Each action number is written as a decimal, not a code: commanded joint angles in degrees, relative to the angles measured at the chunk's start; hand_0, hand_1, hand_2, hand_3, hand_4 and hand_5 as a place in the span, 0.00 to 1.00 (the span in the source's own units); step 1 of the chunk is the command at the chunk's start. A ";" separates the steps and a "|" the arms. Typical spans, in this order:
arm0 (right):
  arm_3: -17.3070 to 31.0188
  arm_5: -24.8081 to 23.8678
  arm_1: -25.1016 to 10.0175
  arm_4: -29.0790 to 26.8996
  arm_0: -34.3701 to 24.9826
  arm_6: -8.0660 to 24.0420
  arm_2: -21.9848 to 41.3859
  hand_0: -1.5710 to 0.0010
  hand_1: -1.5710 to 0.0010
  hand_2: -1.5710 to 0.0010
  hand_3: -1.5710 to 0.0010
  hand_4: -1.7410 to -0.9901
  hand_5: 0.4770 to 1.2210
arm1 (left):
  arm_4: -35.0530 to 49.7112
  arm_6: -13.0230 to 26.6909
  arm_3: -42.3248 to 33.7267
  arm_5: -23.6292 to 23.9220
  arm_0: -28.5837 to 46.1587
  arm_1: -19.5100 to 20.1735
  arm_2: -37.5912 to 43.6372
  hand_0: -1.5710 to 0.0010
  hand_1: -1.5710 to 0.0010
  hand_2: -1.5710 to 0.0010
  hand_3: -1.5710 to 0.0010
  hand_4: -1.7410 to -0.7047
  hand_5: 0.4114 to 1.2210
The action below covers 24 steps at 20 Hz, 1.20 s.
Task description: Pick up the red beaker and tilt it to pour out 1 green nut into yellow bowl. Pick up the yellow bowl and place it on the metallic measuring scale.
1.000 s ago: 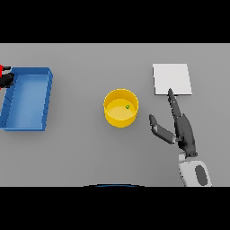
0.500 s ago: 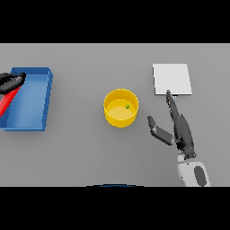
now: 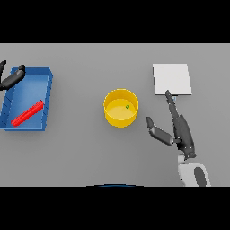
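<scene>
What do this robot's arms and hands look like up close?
The right hand is dark grey, almost black, with long slim fingers and a thicker thumb. It joins a white and grey wrist section with rounded panels. Only dark fingers of the left hand show at the picture's edge. No cables or markings are visible.

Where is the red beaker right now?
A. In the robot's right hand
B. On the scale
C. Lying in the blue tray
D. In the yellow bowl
C. The red beaker lies on its side in the blue tray, away from the yellow bowl, and no hand holds it.
</scene>
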 commanded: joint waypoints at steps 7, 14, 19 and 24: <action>1.73 9.99 -10.73 10.88 -10.16 3.19 6.97 1.00 1.00 1.00 1.00 0.71 0.31 | 0.39 -1.51 -1.19 1.41 0.00 -0.18 0.66 0.99 0.99 0.99 0.99 0.99 0.32; 8.88 18.72 -18.80 26.15 -25.41 -1.96 19.24 1.00 1.00 1.00 1.00 0.69 0.31 | 0.89 -2.03 -1.41 0.92 0.72 -1.11 0.21 1.00 1.00 1.00 1.00 0.99 0.33; 14.64 23.92 -19.94 29.52 -32.32 -5.42 24.23 1.00 1.00 1.00 1.00 0.70 0.31 | 1.98 -3.31 -1.97 0.54 1.50 -0.31 1.21 1.00 1.00 1.00 1.00 0.98 0.34; 21.61 26.77 -18.36 32.95 -37.88 -5.38 28.62 1.00 1.00 1.00 1.00 0.69 0.30 | 2.69 -2.72 -2.11 0.32 1.66 0.01 1.63 1.00 1.00 1.00 1.00 0.98 0.34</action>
